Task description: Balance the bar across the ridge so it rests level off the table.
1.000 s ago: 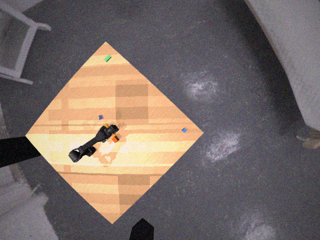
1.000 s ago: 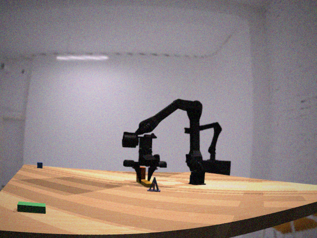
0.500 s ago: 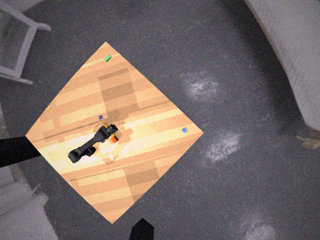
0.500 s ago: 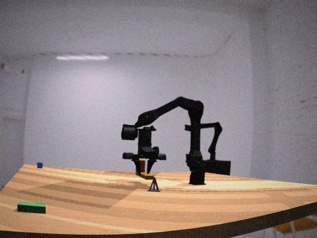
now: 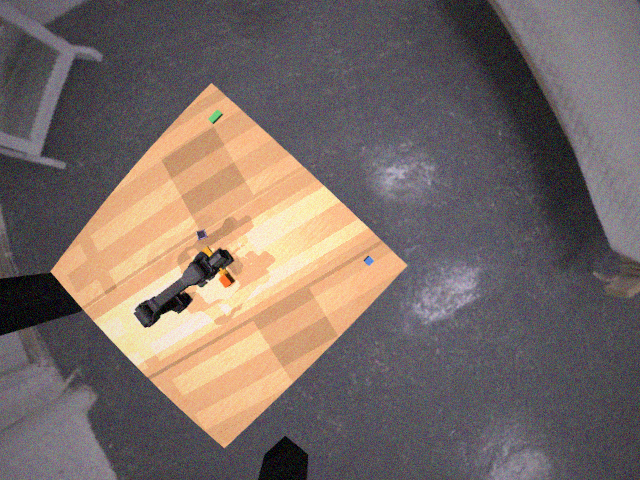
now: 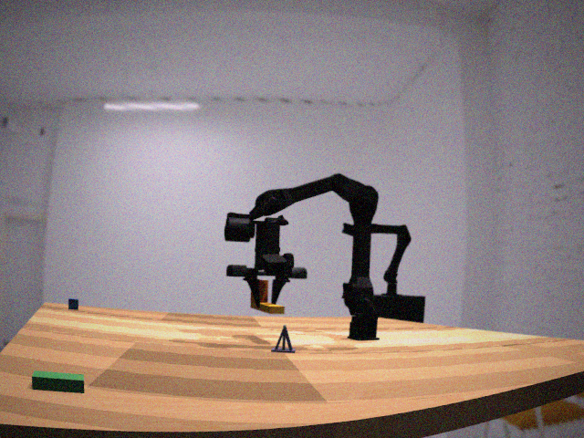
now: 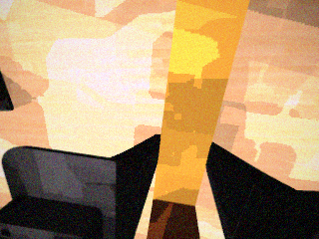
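Yellow-orange bar (image 6: 267, 301) clamped in my gripper (image 6: 266, 296), lifted clear of the wooden tabletop (image 6: 377, 372). Dark ridge (image 6: 283, 340) stands on tabletop below, nearer the exterior camera, not touching bar.

You're seeing the bar (image 6: 269, 305) hanging above the table (image 6: 424, 368), behind the ridge (image 6: 283, 340), not touching it.
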You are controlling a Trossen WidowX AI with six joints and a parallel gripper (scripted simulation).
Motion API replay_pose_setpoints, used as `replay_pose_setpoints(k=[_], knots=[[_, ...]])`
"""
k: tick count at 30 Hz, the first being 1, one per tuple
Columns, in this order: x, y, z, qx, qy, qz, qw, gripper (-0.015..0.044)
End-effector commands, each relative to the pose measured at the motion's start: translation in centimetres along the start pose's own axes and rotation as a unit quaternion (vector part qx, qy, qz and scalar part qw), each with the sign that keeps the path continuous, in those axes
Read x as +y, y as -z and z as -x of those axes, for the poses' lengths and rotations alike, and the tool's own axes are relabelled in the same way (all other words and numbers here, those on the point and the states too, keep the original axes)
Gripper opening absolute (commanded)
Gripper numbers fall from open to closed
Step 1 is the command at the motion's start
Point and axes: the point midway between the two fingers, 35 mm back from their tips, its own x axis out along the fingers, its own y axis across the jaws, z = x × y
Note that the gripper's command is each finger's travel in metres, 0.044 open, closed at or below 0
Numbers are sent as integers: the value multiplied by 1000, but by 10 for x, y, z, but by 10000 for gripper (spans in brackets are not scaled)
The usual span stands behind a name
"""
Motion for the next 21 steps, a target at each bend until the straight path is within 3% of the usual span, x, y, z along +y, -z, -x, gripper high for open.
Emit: replay_pose_setpoints(k=[1,11,21], knots=[[-1,0,14,1,8,2,1000,0],[2,0,33,1,8,4,1000,0],[-8,-29,35,1,9,99,995,0]])
